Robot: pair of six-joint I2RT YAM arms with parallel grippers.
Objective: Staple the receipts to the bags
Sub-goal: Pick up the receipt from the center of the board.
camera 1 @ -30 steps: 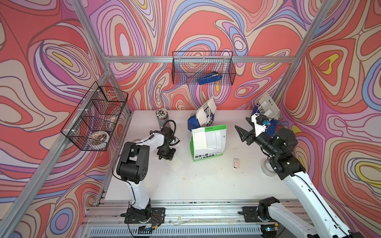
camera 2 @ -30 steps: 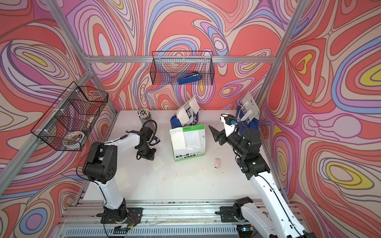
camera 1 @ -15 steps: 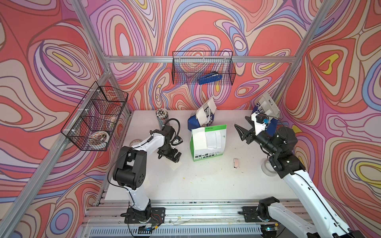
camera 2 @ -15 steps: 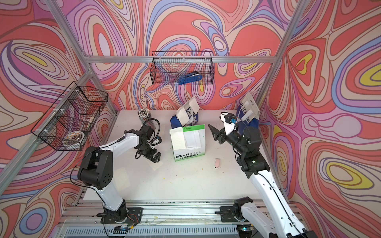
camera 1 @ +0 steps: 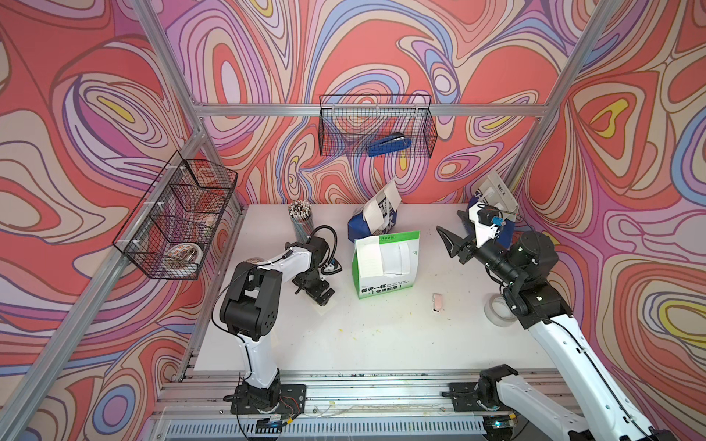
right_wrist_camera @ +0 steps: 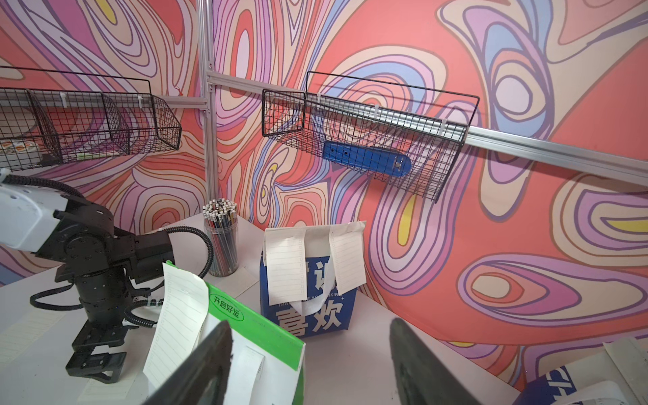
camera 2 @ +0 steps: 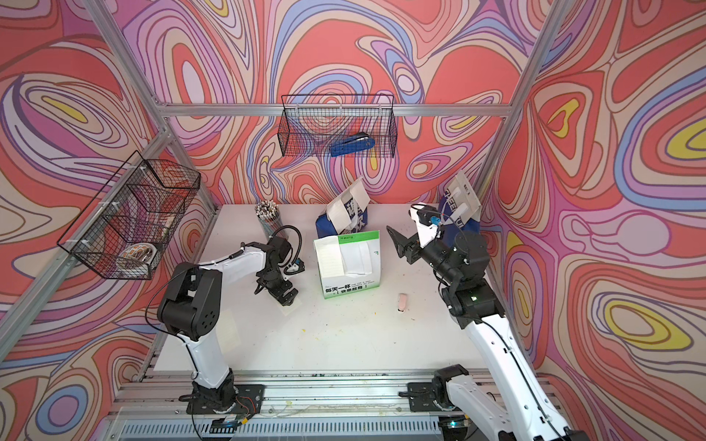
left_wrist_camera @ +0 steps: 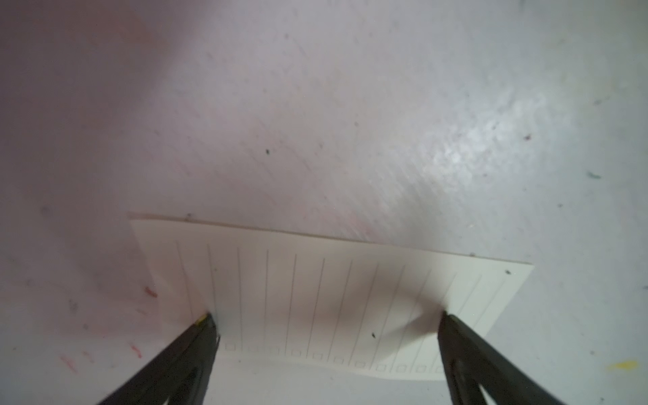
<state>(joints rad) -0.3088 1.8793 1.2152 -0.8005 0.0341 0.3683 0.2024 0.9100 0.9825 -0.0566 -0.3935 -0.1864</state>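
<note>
Your left gripper stood with its jaws spread as wide as they go and held nothing. Both fingertips rested on the near edge of a lined receipt lying flat on the table. In a top view that receipt sat near the green bag, on the left arm's side and slightly in front of it.

A flat slip offered no edge to pinch. I judged the sound way was to close slowly under light pressure, let the paper buckle up between the tips, and lift only once a fold was caught. Pressing hard would likely have skated the tips across it.

Your right gripper hung in the air on the other side of the green bag, jaws partly apart and empty.

The green bag already carried a receipt at its upper corner. The blue bag just behind it showed slips at its rim. The third bag stood well apart, behind the right arm. The stapler lay in the wire basket, above and behind the green bag.

Open table lay in front of the green bag. The pencil cup and the bag's side hemmed in the left gripper, so a straight lift before any swing looked safest.
</note>
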